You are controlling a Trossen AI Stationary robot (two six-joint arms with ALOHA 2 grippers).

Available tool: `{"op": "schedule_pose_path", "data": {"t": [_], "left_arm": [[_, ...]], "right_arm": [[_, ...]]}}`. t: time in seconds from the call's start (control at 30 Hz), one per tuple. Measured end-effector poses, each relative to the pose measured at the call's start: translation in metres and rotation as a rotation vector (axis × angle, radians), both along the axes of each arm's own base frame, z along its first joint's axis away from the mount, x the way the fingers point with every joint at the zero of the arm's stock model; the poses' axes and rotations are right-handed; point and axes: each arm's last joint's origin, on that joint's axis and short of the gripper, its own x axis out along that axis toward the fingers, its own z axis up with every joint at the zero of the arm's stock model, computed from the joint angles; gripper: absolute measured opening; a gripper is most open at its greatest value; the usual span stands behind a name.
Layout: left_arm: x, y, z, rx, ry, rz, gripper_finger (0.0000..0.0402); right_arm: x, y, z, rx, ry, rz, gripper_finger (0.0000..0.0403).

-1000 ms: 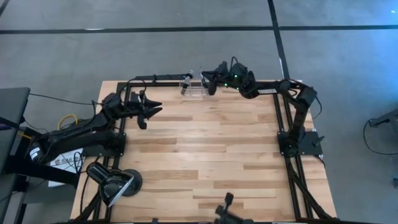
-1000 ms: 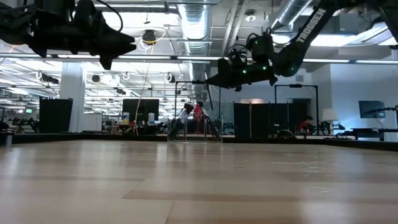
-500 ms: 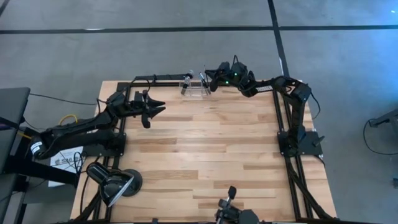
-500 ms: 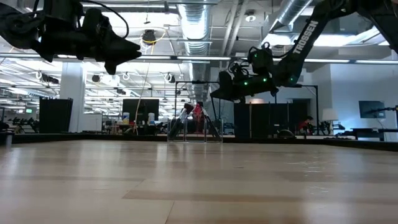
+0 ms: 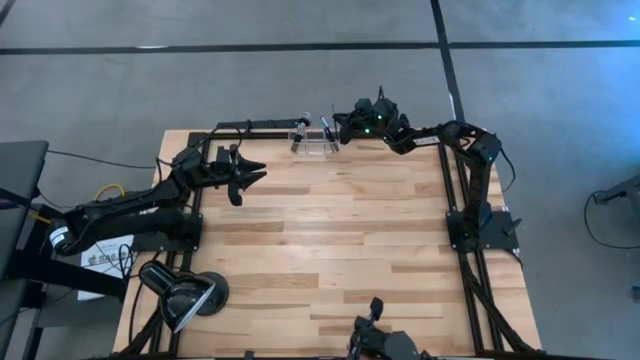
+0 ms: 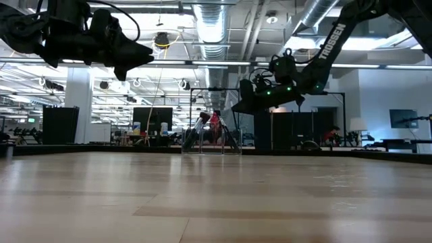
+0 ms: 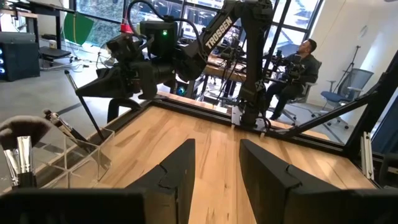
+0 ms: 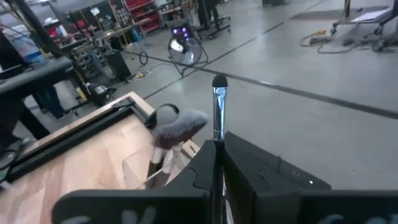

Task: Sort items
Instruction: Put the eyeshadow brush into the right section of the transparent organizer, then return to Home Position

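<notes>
A clear organizer (image 5: 313, 143) stands at the table's far edge. Several brushes lean in it, among them a fluffy grey one (image 8: 180, 124) and silver-ferruled ones (image 7: 18, 155). My right gripper (image 5: 338, 128) hovers just right of the organizer, shut on a slim dark brush (image 8: 219, 112) with a silver ferrule. In the left wrist view that brush (image 7: 87, 109) slants down from the right gripper (image 7: 84, 92) into the organizer (image 7: 81, 162). My left gripper (image 5: 250, 172) hangs open above the table's left part, away from the brushes. My right gripper pinches the slim brush by its dark handle (image 8: 217, 146), just below the ferrule, between the two fingers. The fingers come nearly level from the table's right and lie across the brush. The brush stands tilted, bristle end up, with its lower end (image 7: 101, 135) inside the organizer.
A black desk lamp (image 5: 185, 295) with a round head sits at the near left corner. A small camera mount (image 5: 375, 335) stands at the near edge. Black frame rails run along the left, far and right sides. Bare wood (image 5: 330, 230) spreads across the middle. A seated person (image 7: 301, 59) shows beyond the table.
My right gripper has sunk a little beside the organizer, still shut on the slim brush, while its wrist has swung toward the far edge. My left gripper has drifted slightly toward the table's right and stayed open.
</notes>
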Motion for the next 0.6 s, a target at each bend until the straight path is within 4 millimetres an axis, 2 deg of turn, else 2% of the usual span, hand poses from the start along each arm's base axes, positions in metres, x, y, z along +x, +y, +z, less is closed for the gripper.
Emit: {"op": "schedule_pose_path", "data": {"t": [0.13, 0.4, 0.6], "left_arm": [[0.000, 0.000, 0.000, 0.002, -0.003, 0.000, 0.0121], [0.000, 0.000, 0.001, 0.002, -0.003, 0.000, 0.0121], [0.000, 0.000, 0.000, -0.002, -0.003, 0.000, 0.0121]], "right_arm": [[0.003, -0.001, 0.001, 0.026, 0.026, 0.008, 0.0017], [0.016, 0.003, 0.005, 0.046, 0.116, 0.068, 0.0060], [0.019, 0.007, 0.002, 0.064, 0.153, 0.082, 0.0072]]}}
